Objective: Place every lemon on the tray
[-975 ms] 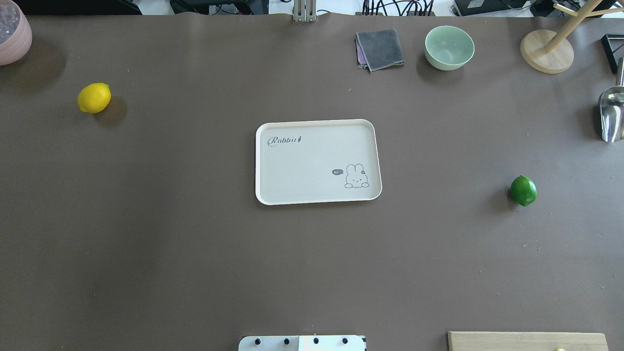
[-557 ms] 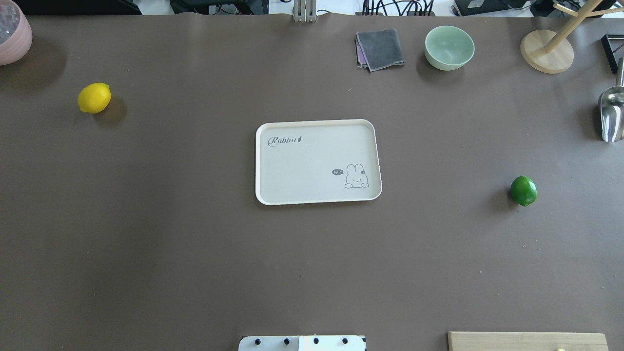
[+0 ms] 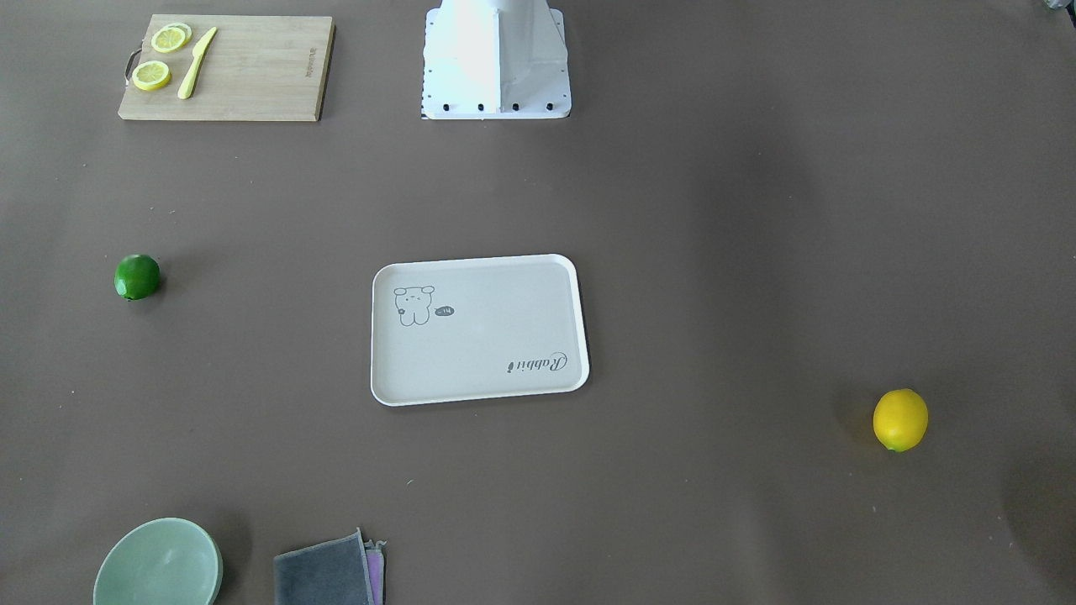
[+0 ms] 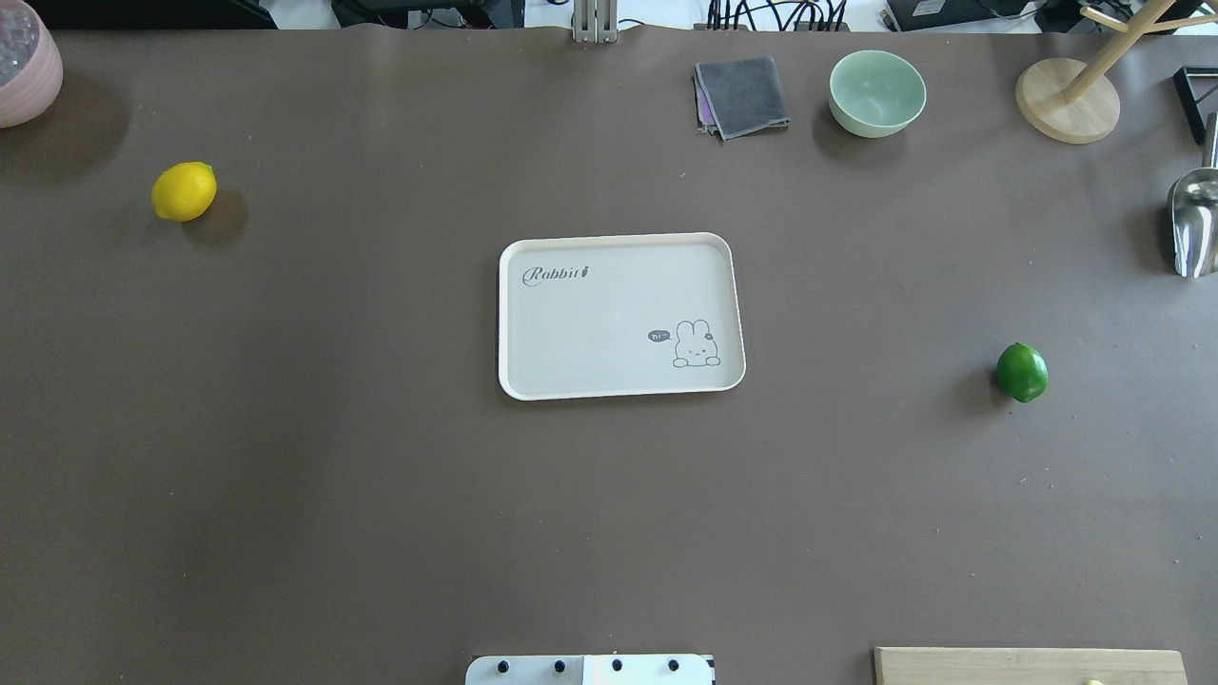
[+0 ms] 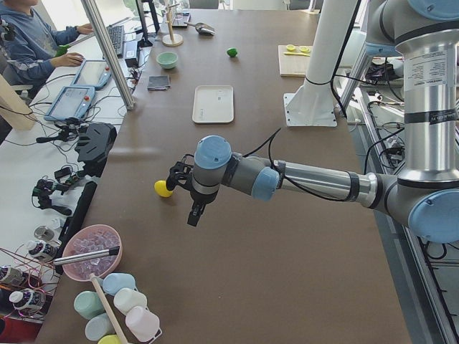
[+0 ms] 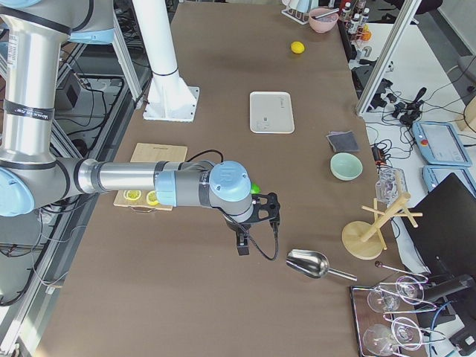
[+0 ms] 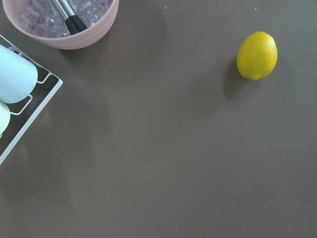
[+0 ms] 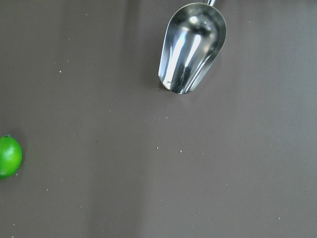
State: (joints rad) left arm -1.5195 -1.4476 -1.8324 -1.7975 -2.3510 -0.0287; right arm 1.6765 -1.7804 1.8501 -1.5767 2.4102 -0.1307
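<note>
The yellow lemon [image 4: 184, 191] lies on the brown table at the far left, also in the front view [image 3: 900, 419] and the left wrist view [image 7: 257, 55]. The dark green lemon [image 4: 1022, 372] lies at the right, also at the right wrist view's left edge [image 8: 9, 156]. The off-white tray [image 4: 618, 238] sits mid-table with nothing on it. My left gripper [image 5: 176, 175] hovers near the yellow lemon [image 5: 163, 188]. My right gripper [image 6: 269, 207] hovers by the green lemon [image 6: 255, 188]. I cannot tell whether either is open or shut.
A pink bowl of ice [image 4: 24, 67] stands far left. A grey cloth [image 4: 742, 95], a green bowl [image 4: 876, 92] and a wooden stand [image 4: 1066, 100] line the far edge. A metal scoop [image 4: 1194, 224] lies at the right. A cutting board [image 3: 223, 67] holds lemon slices and a knife.
</note>
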